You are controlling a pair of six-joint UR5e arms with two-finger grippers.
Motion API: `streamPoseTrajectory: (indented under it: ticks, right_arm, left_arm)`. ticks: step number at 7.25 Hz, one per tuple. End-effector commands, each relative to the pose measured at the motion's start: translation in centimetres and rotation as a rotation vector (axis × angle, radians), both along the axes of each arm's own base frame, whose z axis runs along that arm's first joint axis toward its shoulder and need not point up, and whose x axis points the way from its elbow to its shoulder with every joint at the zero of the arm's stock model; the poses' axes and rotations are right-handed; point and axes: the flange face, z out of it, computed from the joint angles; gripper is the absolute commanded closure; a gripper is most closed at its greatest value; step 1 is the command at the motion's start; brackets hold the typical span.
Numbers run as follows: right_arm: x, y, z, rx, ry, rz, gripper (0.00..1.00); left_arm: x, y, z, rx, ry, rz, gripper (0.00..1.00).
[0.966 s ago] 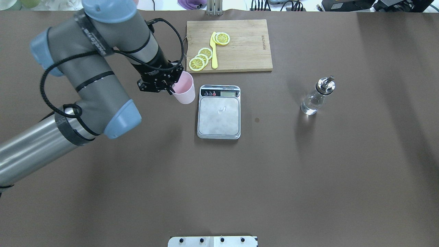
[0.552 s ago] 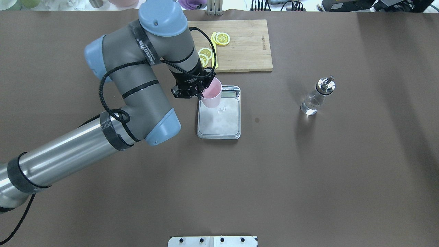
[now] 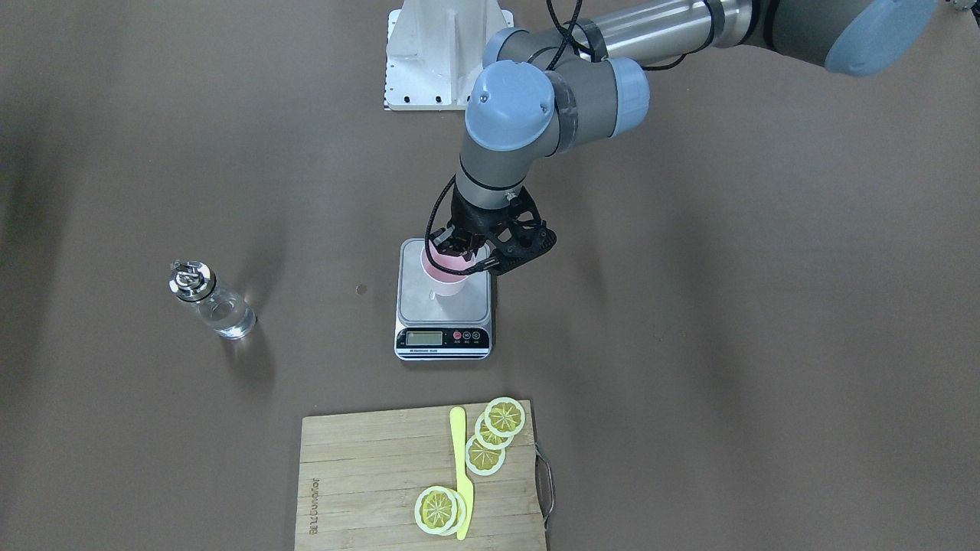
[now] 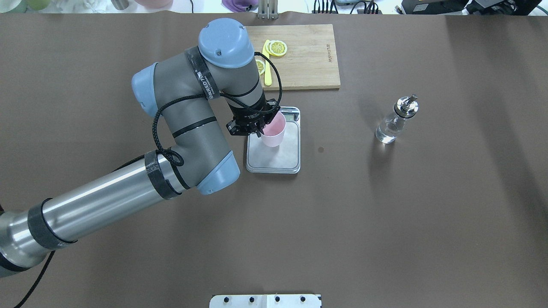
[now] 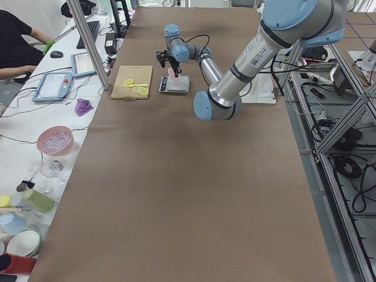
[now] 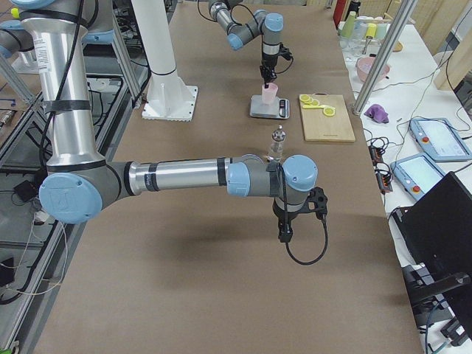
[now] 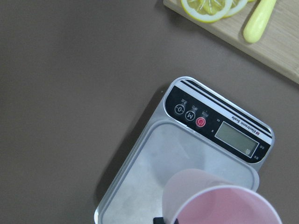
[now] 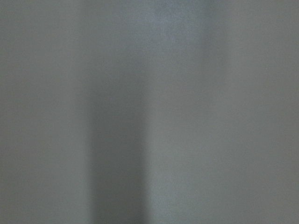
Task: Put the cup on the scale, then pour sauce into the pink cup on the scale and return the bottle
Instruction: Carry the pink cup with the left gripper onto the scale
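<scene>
My left gripper [image 4: 258, 129] is shut on the rim of the pale pink cup [image 4: 274, 131] and holds it upright over the silver platform of the scale [image 4: 283, 159]. I cannot tell whether the cup's base touches the platform. The cup also shows in the front view [image 3: 444, 269] and the left wrist view [image 7: 219, 201], above the scale [image 7: 154, 158]. The clear glass bottle [image 4: 391, 128] with a silver spout stands alone to the right, with clear sauce in it. My right gripper [image 6: 284, 237] shows only in the right side view, low over bare table; it is empty, but I cannot tell whether it is open or closed.
A wooden cutting board [image 4: 308, 55] with lemon slices [image 4: 277, 47] and a yellow knife [image 4: 267, 75] lies just behind the scale. The left arm's elbow [image 4: 214, 171] hangs over the table left of the scale. A white base plate [image 4: 265, 300] is at the near edge.
My left gripper has carried the pink cup rightward from beside the scale to over its platform and lowered it. The bottle has not moved.
</scene>
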Motion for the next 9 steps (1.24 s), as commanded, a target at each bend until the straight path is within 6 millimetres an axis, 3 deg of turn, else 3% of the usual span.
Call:
streamPoseTrajectory:
  ticks: [1,6,7,8,9]
  right_arm:
    - [-0.01,-0.03,-0.14,0.002,-0.004,0.0,0.0]
    - [-0.03,-0.03,-0.09,0.0,-0.007,0.0,0.0]
    - [-0.07,-0.02,-0.14,0.0,-0.013,0.0,0.0]
    - [-0.07,-0.03,-0.21,0.002,-0.013,0.0,0.0]
    - [-0.07,-0.03,-0.29,0.003,-0.013,0.0,0.0]
  left_arm:
    - [0.81,0.8,0.28,-0.001,-0.003,0.016,1.0]
    - [0.88,0.73,0.53,-0.005,-0.007,0.013,1.0]
    - [0.88,0.74,0.49,-0.003,-0.005,0.013,0.85]
    - [0.92,0.63,0.7,0.025,0.004,0.019,0.14]
    - [0.81,0.35,0.89,0.068,-0.006,-0.004,0.02]
